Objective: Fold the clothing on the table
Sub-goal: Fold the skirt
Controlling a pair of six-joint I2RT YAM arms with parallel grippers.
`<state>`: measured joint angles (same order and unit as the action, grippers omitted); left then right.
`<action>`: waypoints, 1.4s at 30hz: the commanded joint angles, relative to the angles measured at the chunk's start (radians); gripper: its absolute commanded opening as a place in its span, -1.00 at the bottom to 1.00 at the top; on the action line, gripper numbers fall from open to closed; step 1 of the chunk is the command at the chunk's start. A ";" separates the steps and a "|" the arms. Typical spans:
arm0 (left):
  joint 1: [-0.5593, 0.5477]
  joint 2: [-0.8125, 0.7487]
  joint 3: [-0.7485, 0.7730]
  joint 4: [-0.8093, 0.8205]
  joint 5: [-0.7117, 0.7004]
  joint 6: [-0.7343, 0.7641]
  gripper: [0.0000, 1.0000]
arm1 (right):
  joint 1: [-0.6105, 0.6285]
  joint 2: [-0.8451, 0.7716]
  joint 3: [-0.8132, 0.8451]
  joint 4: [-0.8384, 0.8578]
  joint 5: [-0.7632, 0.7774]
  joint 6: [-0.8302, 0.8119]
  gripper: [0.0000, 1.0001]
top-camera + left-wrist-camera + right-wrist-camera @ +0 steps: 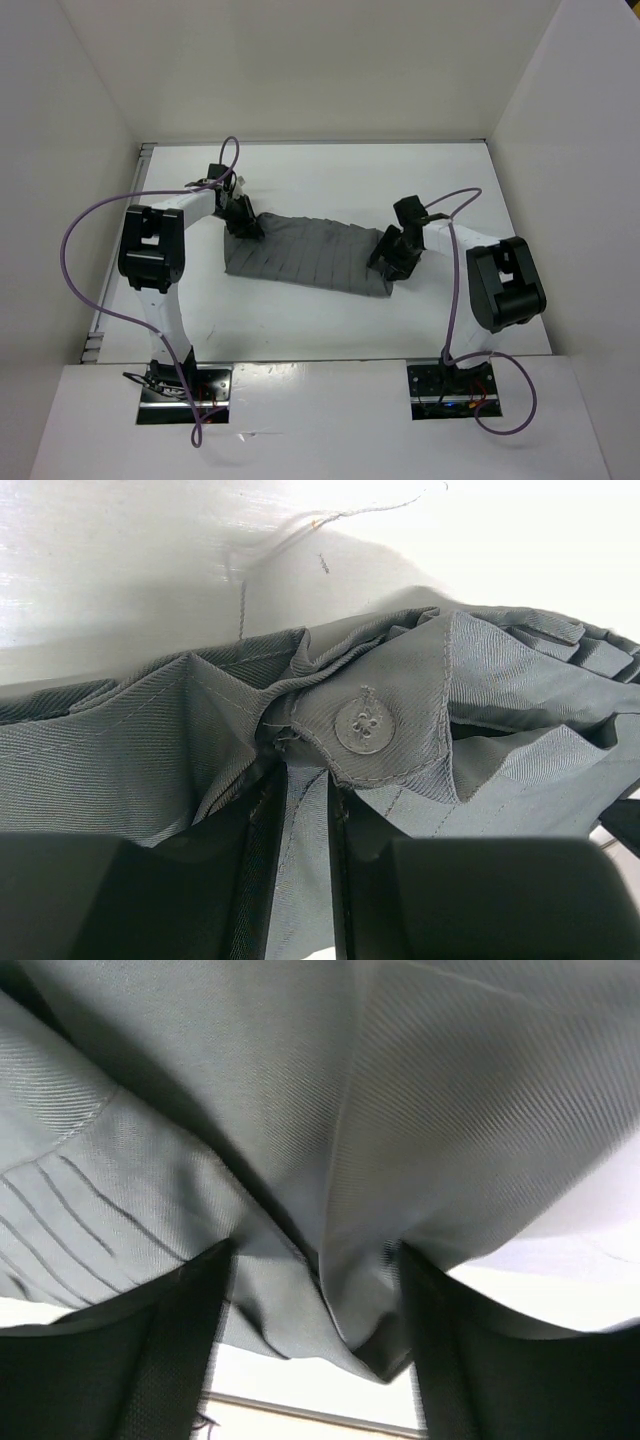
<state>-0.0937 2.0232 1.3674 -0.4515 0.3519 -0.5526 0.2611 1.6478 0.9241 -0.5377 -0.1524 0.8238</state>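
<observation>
The clothing is spread across the middle of the table. Its far left corner (beside the button) lies between the fingers of the narrow left gripper, not yet pinched. The right gripper is set wide around the right edge, not clamped. Both corner and edge should be gripped firmly first, so both ends are lifted evenly.

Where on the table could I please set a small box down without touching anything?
Bare table lies in the wide strip between the clothing and the back wall, and in the strip nearer the arm bases. It is crowded at the clothing's two ends, where the left gripper and right gripper sit.
</observation>
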 commanded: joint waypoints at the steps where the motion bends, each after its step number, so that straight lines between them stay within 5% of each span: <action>1: 0.005 0.009 -0.045 -0.076 -0.087 0.040 -0.38 | 0.029 0.053 -0.013 0.090 -0.053 -0.015 0.33; 2: 0.005 0.009 -0.045 -0.076 -0.087 0.040 -0.38 | 0.039 0.066 -0.013 0.106 -0.064 -0.015 -0.05; 4: 0.005 0.009 -0.045 -0.076 -0.077 0.040 -0.38 | 0.053 0.093 0.019 0.130 -0.075 -0.015 -0.47; 8: 0.005 0.009 -0.045 -0.087 -0.041 0.059 -0.38 | 0.078 0.135 0.088 0.104 -0.062 -0.035 -1.00; 15: -0.076 -0.217 0.037 -0.151 0.126 0.143 -0.29 | 0.098 0.115 0.174 0.021 0.042 -0.069 -1.00; 22: -0.244 -0.259 0.039 -0.245 0.193 0.201 -0.41 | 0.098 0.115 0.185 0.010 0.042 -0.069 -1.00; 42: -0.412 0.118 0.081 -0.181 0.013 0.164 -0.56 | 0.098 -0.127 0.205 -0.088 0.044 -0.069 -1.00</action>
<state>-0.4660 2.0842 1.4506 -0.6510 0.4435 -0.4015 0.3504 1.6203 1.0771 -0.5861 -0.1101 0.7643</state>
